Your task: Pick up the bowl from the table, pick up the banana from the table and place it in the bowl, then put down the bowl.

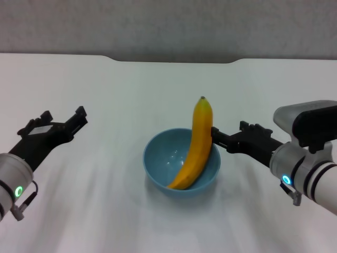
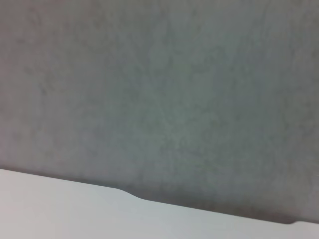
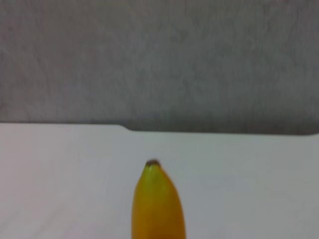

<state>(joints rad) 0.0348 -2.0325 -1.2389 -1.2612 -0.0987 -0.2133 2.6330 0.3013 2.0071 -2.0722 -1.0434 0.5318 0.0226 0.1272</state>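
Banana [image 1: 196,143] lies in bowl [image 1: 182,163] on tabletop [image 1: 105,84], beside right gripper [image 1: 217,136], seemingly open; retreat sideways. Left gripper [image 1: 78,120] open, well apart.

The banana [image 3: 158,206] rises dark tip up before the white table [image 3: 60,174].

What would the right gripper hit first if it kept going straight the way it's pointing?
The banana: the right gripper points at its side, seemingly touching already, where it leans over the rim of the bowl. Depth is hard to judge.
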